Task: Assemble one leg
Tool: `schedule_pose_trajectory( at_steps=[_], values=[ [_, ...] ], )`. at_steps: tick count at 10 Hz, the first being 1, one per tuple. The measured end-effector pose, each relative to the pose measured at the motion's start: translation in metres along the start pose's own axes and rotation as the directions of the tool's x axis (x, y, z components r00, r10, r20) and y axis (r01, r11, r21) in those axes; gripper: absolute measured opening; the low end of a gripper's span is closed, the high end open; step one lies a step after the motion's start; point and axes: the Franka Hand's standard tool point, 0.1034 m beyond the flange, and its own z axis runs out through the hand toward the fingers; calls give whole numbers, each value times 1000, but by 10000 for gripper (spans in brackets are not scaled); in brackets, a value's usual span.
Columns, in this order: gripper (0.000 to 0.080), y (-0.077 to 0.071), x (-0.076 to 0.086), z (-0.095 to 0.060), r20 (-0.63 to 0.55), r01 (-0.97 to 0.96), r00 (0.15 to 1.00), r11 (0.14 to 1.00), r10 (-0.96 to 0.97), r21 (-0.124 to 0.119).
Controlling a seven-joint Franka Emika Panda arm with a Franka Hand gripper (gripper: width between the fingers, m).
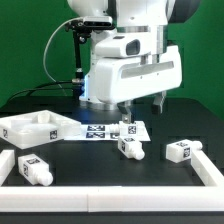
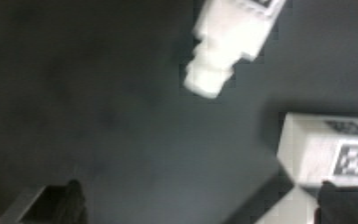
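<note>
Several white stubby legs with square tags lie on the black table. In the exterior view one leg (image 1: 128,147) lies in front of the arm, another leg (image 1: 180,150) lies to the exterior view's right, and a third leg (image 1: 35,168) lies at the front left. My gripper (image 1: 143,104) hangs above the table behind them, open and empty. In the wrist view a blurred leg (image 2: 220,45) lies ahead of my gripper (image 2: 202,207), and a second leg (image 2: 332,150) lies close to one finger (image 2: 346,203). Nothing sits between the fingers.
The large flat white panel (image 1: 35,128) lies at the exterior view's left. The marker board (image 1: 105,130) lies under the arm, with a small white part (image 1: 128,127) on it. A white rail (image 1: 210,168) borders the table at the front and right.
</note>
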Motion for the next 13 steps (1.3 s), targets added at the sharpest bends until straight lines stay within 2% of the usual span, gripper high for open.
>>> schedule_pose_trajectory(
  at_steps=[1, 2, 3, 5, 7, 9, 10, 11, 12, 13],
  values=[
    [650, -11, -20, 12, -14, -90, 996, 996, 90, -13],
    [650, -15, -35, 26, -28, -155, 988, 988, 154, -14],
    [650, -15, -47, 39, -8, -182, 983, 983, 182, 2],
    [650, -13, -37, 32, -16, -173, 985, 985, 173, 0],
    [650, -14, -40, 36, -9, -177, 984, 984, 177, 3],
    [650, -6, -57, 63, 14, -224, 975, 975, 223, 7],
    [650, -7, -59, 75, 12, -247, 969, 969, 246, 5],
    [650, -11, -54, 78, -61, -229, 972, 973, 227, -35],
    [650, -16, -58, 80, -49, -223, 974, 974, 221, -30],
    [553, -14, -57, 79, -52, -225, 973, 974, 223, -32]
  ],
)
